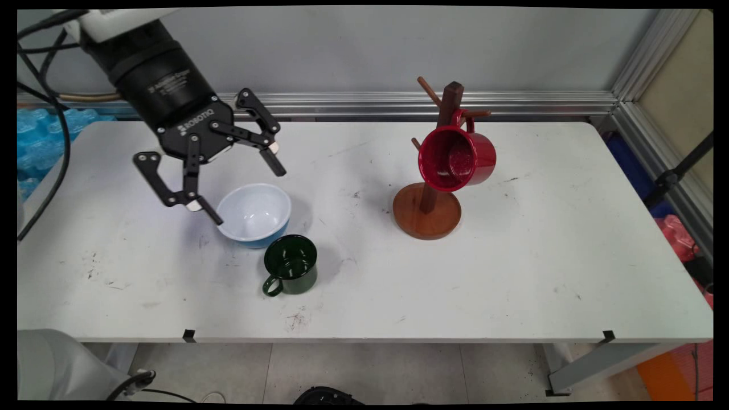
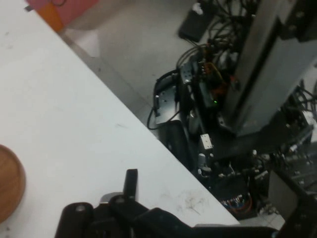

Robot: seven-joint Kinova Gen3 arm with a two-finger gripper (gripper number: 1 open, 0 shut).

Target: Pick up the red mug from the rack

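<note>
My black gripper (image 1: 248, 193) hangs open above the table's left half, its fingers spread wide and empty. Just below its fingertips sits a white bowl with a blue outside (image 1: 254, 214). A dark green mug (image 1: 291, 265) stands upright in front of the bowl, handle toward the near left. To the right stands a wooden mug tree (image 1: 428, 208) with a red mug (image 1: 455, 158) hung on one peg, its mouth facing the camera. In the hand view one finger (image 2: 130, 182) shows at the bottom, over the white table (image 2: 54, 109), with the tree's round base (image 2: 9, 188) at the left edge.
Black cables hang at the far left beside blue packing material (image 1: 40, 136). An aluminium rail runs along the wall behind the table. The hand view shows the table's edge and, past it, floor with cables and equipment (image 2: 208, 99).
</note>
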